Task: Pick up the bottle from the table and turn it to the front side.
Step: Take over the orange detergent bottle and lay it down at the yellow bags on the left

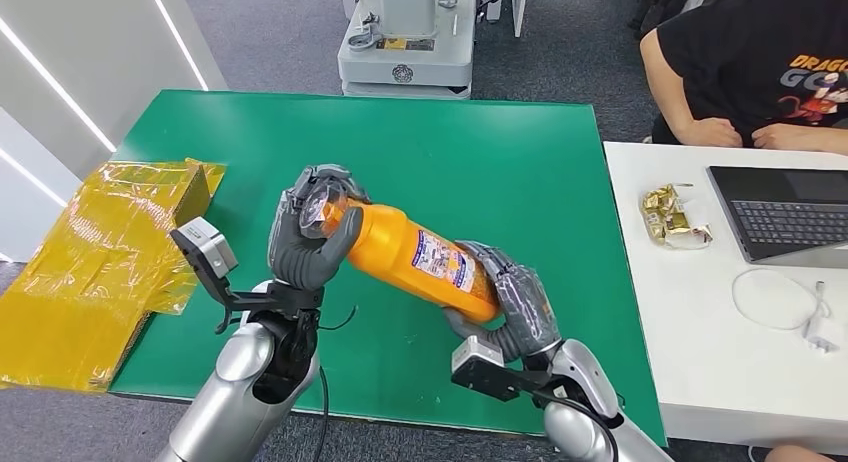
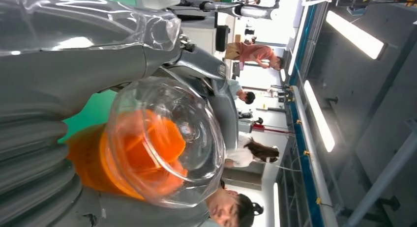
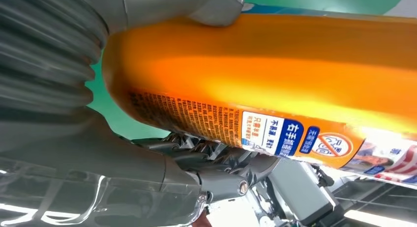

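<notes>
An orange bottle (image 1: 415,254) with a clear cap and a printed label hangs tilted above the green table (image 1: 480,152), held between both hands. My left hand (image 1: 310,232) grips its cap end, the clear cap (image 2: 164,138) and orange neck showing between grey fingers in the left wrist view. My right hand (image 1: 510,302) holds the base end. In the right wrist view the bottle's body (image 3: 275,84) and its blue-and-white label (image 3: 290,136) sit against my thumb and fingers.
A yellow plastic-wrapped box (image 1: 100,262) lies at the table's left edge. To the right stands a white table (image 1: 700,362) with a laptop (image 1: 785,212), gold wrapped sweets (image 1: 672,214) and a white cable; a person in a black shirt (image 1: 760,62) sits there. A robot base (image 1: 408,42) stands beyond.
</notes>
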Controlling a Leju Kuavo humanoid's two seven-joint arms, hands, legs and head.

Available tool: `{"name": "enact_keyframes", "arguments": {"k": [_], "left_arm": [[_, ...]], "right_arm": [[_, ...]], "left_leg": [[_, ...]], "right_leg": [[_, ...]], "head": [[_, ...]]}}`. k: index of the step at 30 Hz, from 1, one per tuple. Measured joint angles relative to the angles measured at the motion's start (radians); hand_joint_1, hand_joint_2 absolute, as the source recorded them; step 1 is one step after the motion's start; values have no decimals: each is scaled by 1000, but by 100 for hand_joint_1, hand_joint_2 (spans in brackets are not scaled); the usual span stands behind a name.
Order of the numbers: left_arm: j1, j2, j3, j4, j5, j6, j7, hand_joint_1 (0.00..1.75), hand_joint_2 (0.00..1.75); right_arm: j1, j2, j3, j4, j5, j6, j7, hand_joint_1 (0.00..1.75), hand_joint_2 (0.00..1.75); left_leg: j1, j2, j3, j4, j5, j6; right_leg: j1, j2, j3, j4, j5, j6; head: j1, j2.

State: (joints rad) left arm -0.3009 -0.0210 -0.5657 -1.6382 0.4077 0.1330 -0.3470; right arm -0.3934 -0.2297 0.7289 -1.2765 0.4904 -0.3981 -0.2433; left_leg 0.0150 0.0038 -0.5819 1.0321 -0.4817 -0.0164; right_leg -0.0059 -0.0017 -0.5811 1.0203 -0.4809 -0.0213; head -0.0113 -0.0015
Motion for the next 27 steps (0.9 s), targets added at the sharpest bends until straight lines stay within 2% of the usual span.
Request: {"name": "enact_keyframes", "arguments": {"k": [27], "left_arm": [[0, 3, -6, 13, -5, -12, 26, 0, 175]], "right_arm": [[-6, 27, 4, 8, 3, 13, 9, 175, 175]], "left_leg": [[0, 0, 0, 0, 0, 0]], "right_leg": [[0, 0, 0, 0, 0, 0]], "head": [[0, 0]]}}
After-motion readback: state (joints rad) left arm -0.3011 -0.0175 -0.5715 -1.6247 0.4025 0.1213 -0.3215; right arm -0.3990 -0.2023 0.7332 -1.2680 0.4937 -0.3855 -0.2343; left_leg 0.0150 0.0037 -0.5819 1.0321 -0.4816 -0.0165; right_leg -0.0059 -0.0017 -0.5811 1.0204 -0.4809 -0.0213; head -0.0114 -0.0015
